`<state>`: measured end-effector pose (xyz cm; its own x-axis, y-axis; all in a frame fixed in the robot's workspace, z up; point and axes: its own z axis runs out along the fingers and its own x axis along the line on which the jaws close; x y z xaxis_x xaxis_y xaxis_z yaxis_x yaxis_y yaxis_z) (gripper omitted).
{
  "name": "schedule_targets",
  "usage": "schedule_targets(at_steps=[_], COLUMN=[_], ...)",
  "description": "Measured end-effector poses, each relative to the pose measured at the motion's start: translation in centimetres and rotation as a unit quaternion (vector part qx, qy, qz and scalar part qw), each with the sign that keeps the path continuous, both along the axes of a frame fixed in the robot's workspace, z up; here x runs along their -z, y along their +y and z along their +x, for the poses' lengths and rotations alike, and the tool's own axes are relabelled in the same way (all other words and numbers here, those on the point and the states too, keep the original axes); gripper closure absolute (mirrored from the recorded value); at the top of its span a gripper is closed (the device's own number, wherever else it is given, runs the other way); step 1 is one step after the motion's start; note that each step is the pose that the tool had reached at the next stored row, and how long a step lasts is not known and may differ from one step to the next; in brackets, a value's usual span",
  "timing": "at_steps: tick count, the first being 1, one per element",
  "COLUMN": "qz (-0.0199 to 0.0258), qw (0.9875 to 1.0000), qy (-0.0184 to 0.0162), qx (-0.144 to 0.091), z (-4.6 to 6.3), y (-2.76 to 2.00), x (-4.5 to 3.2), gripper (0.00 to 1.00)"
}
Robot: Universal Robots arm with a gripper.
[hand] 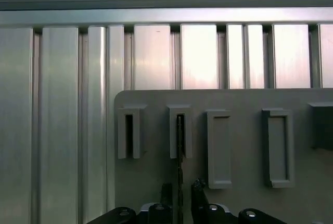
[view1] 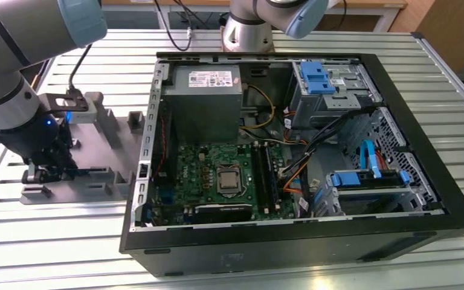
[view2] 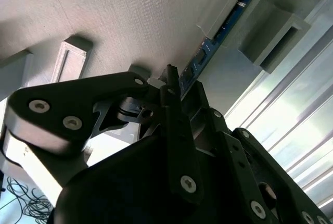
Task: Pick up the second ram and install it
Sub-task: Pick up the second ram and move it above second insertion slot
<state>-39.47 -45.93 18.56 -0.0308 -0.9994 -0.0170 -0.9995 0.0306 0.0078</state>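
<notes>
The gripper (view1: 43,173) is straddling the second ram (hand: 180,146) at the grey tray (view1: 103,151).
The tray is sitting on the slatted desk (view1: 449,78), on the exterior view's left of the open computer case (view1: 296,241). In both wrist views the second ram (view2: 208,47) is standing on edge in the tray's slotted posts. The jaws are sitting spread, one on each side, with slim gaps showing.

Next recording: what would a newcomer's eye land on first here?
The open computer case sits mid-table in the exterior view, its green motherboard bare. At that view's left the gripper is down over the grey tray. In the first wrist view its fingers stand either side of the second ram, which stands on edge in the tray's slots, gaps showing.
</notes>
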Motion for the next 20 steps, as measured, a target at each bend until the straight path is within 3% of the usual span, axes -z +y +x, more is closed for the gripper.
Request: schedule_targets(at_steps=[10,13,14,20], qz=[0.0,-0.0001,-0.0001,-0.0044], qw=[1.0,1.0,1.0,1.0], qy=[0.0001,0.0001,0.0,0.0001], qx=[0.0,0.0,0.0,-0.001], z=[-0.01,-0.03,-0.03,-0.03], y=[0.08,0.04,0.02,-0.13], x=[0.0,0.01,0.01,0.01], gripper=[0.73,0.85,0.85,0.85])
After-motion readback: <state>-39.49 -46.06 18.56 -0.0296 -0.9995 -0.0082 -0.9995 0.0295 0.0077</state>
